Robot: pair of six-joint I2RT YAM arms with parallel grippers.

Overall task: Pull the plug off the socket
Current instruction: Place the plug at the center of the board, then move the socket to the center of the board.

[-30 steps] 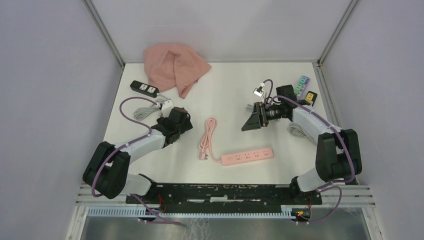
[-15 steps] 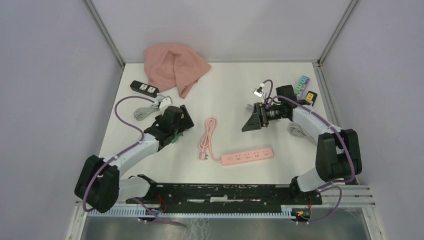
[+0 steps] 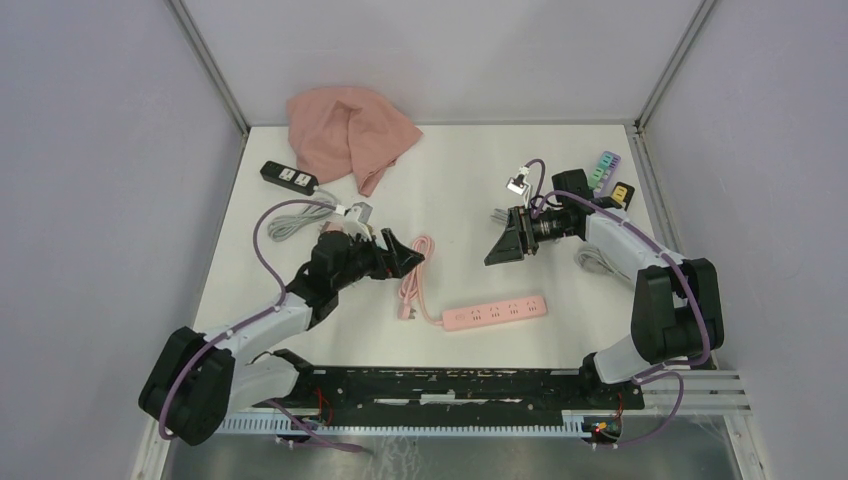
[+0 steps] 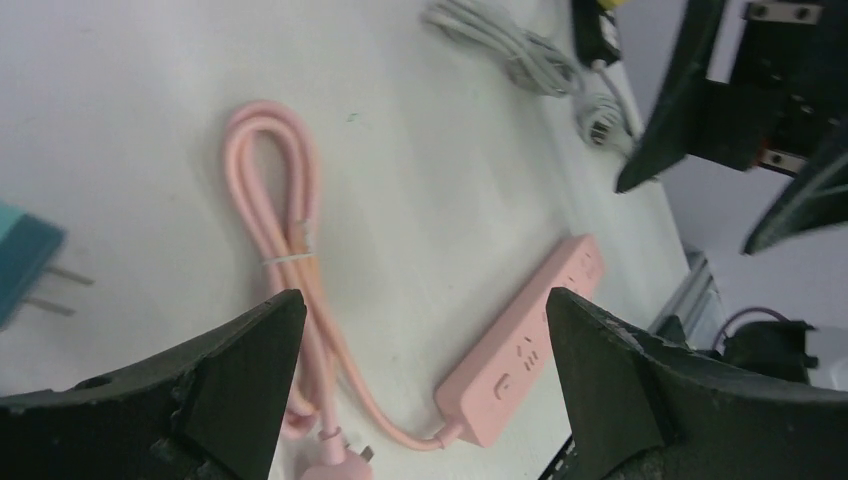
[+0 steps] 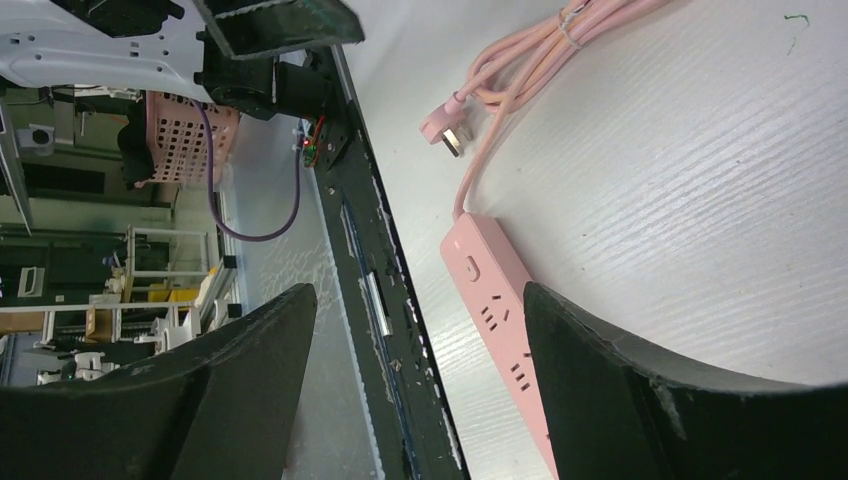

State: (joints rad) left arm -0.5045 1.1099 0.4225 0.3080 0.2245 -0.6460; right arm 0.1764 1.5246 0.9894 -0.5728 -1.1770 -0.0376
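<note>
The black socket strip (image 3: 289, 177) lies at the back left. Its grey cable (image 3: 290, 220) lies next to it, just behind my left wrist. A teal plug body with two bare prongs (image 4: 25, 268) shows at the left edge of the left wrist view, lying free on the table. My left gripper (image 3: 404, 254) (image 4: 422, 300) is open and empty, pointing right over the pink cord coil (image 4: 285, 240). My right gripper (image 3: 497, 245) (image 5: 418, 290) hovers open and empty above the pink power strip (image 5: 500, 320).
The pink power strip (image 3: 496, 311) lies near the front with its own plug (image 3: 404, 312) loose. A pink cloth (image 3: 348, 132) sits at the back. Coloured adapters (image 3: 606, 172) and a grey cable (image 3: 597, 262) lie by the right wall.
My left arm has swung right, away from the teal plug and toward the pink cord, and its jaws have opened wider. The right arm has not moved.
</note>
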